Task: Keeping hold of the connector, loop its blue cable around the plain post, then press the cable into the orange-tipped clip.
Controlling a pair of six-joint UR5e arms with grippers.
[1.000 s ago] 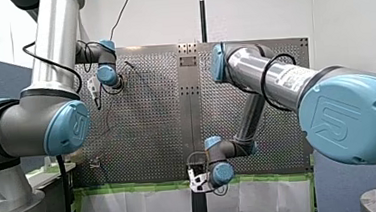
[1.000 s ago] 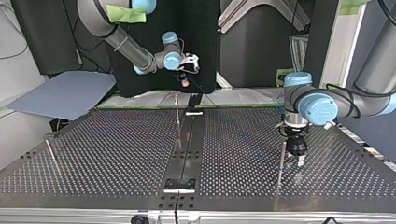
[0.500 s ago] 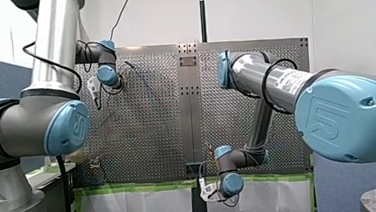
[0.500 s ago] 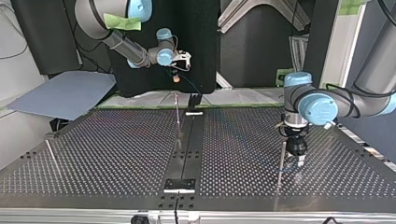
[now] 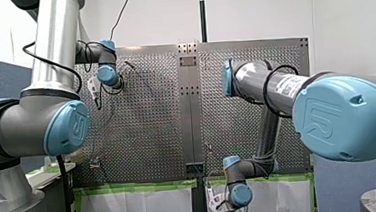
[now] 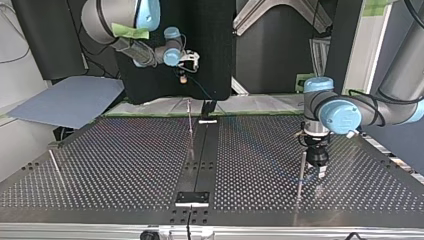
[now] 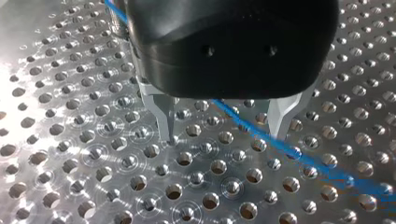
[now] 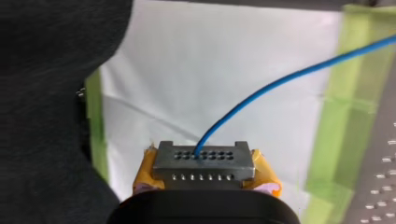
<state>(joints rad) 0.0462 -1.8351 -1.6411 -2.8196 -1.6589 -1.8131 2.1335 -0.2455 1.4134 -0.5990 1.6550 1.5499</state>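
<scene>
At the top view's upper left, the right gripper hangs beyond the table's far edge. Its yellow pads are clamped on the grey connector, and the blue cable trails out. At right, the left gripper stands with fingers apart, the cable running between them, beside a thin post. Looping seems underway. Next, the connector likely swings round the post, with the cable kept taut.
</scene>
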